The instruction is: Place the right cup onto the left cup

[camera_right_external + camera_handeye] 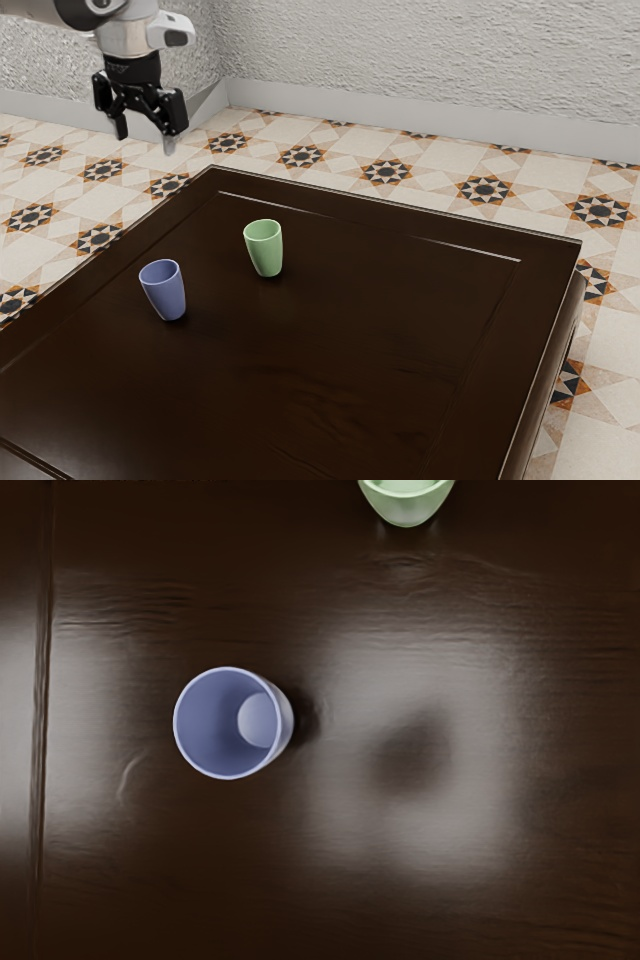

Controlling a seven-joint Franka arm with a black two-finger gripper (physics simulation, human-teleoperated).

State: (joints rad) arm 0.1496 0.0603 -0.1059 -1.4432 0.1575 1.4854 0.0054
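High above the table's far left corner in the exterior view, my gripper (143, 135) stands open, its fingers apart with nothing between them. A blue cup (165, 292) stands upright on the table toward the exterior view's left. The green cup (265, 250), also upright, is farther to the exterior view's right, a short gap from the blue one. In the wrist view I look down into the blue cup (232, 723); part of the green cup (408, 502) is cut off by the picture's edge.
Both cups rest on a dark wooden table (330, 370) with a raised border. Around it lies a patterned tile floor (420, 200), and a rough pale wall (420, 50) rises behind.
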